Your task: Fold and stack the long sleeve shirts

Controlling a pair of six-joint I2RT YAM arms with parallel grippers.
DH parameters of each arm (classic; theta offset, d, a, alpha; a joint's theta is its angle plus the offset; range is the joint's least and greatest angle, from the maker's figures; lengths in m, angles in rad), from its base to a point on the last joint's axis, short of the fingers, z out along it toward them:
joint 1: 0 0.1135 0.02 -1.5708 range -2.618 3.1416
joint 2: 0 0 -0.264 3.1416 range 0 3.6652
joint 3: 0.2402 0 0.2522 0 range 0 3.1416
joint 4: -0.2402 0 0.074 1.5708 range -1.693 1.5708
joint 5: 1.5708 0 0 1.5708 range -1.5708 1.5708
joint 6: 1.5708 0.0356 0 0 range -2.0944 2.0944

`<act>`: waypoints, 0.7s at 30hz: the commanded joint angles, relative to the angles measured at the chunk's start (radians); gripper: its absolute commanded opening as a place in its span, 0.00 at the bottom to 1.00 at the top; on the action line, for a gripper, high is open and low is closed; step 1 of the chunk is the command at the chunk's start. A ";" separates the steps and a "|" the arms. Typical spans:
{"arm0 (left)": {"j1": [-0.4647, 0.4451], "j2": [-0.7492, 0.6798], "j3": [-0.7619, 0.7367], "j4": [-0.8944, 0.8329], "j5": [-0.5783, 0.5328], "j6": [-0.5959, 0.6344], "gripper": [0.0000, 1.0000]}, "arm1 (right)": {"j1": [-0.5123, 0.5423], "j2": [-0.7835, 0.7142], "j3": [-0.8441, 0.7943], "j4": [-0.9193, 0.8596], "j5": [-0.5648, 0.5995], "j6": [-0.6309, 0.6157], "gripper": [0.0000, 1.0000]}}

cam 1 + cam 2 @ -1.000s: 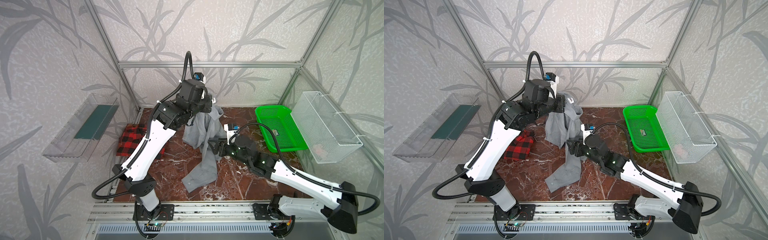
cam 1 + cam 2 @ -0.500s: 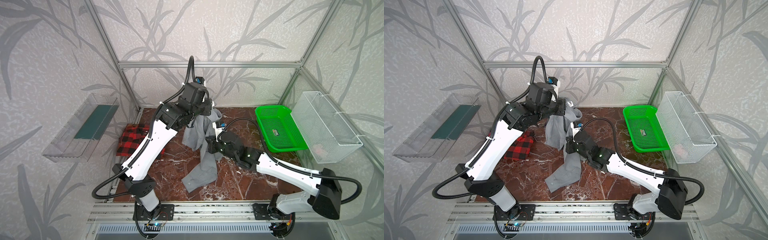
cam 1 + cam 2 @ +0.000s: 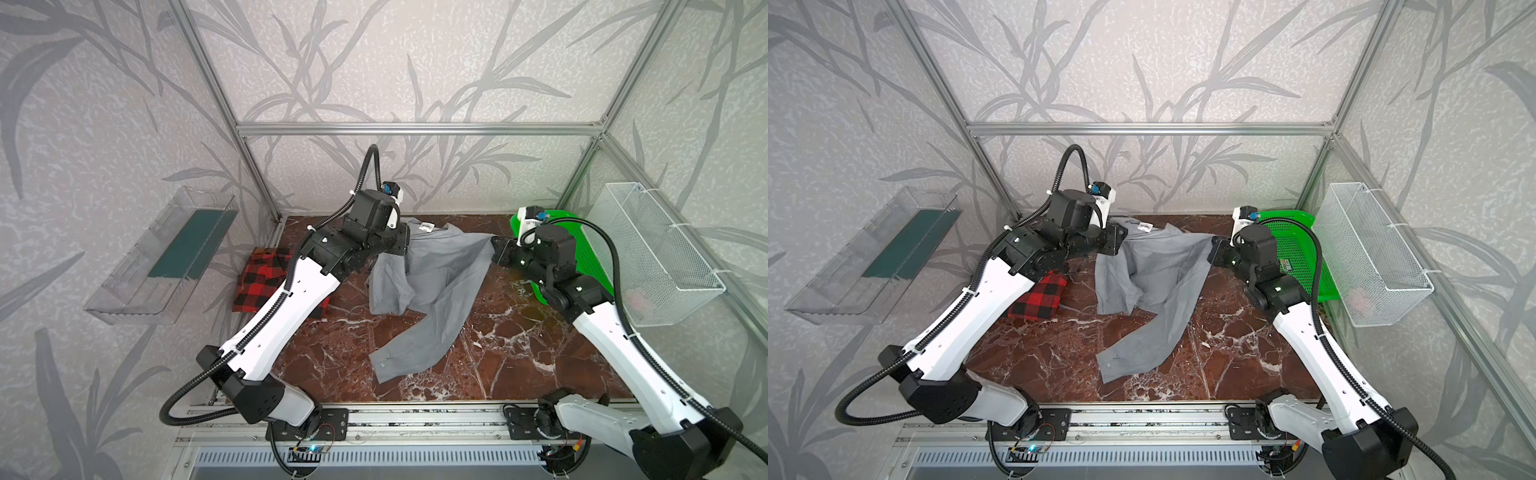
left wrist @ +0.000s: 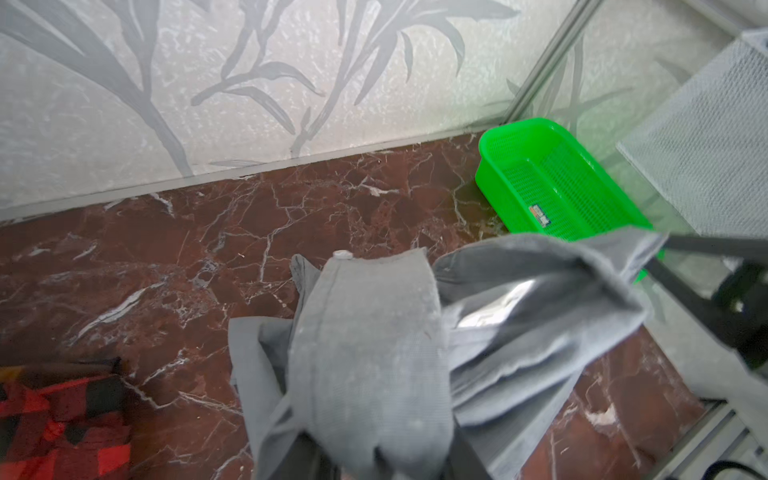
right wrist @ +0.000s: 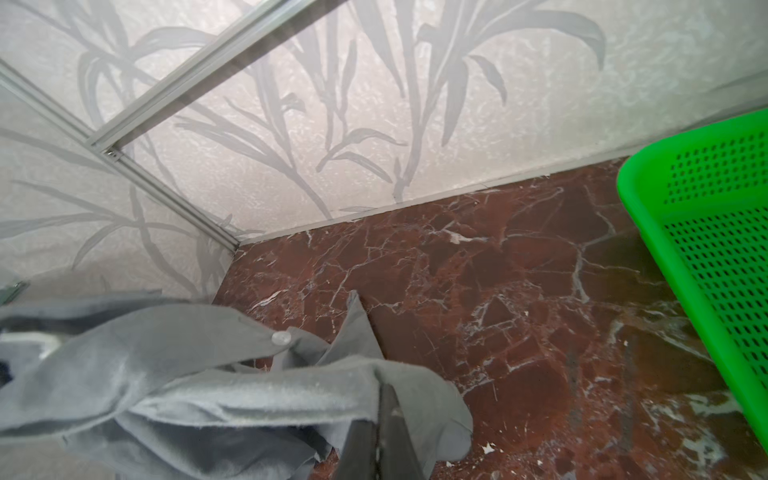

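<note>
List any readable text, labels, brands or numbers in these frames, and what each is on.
No text can be read in any view.
Sticker on the floor of the green basket: coloured print, too small and blurred to read.
White tag at the collar of the gray shirt: too small to read, and no lettering can be made out.
Nothing else in view shows lettering or numbers.

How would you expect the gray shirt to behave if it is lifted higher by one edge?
Probably floppy: the gray shirt sags in folds below the left gripper, a sleeve trailing on the marble table. Likely light, since a thin pinch of one edge holds it up.
</note>
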 commanded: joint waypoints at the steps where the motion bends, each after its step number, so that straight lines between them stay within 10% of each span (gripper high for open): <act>1: 0.011 -0.074 -0.078 0.017 0.071 0.026 0.45 | -0.083 0.069 0.022 -0.065 -0.113 0.026 0.00; 10: 0.018 -0.260 -0.391 0.026 0.117 0.023 0.61 | -0.216 0.206 0.012 -0.071 -0.132 0.092 0.03; 15: 0.030 -0.321 -0.554 0.020 0.135 0.001 0.62 | -0.227 0.188 -0.001 -0.134 -0.110 0.107 0.54; 21: 0.117 -0.349 -0.658 0.044 0.150 -0.062 0.62 | -0.107 0.002 -0.102 -0.109 -0.074 0.197 0.64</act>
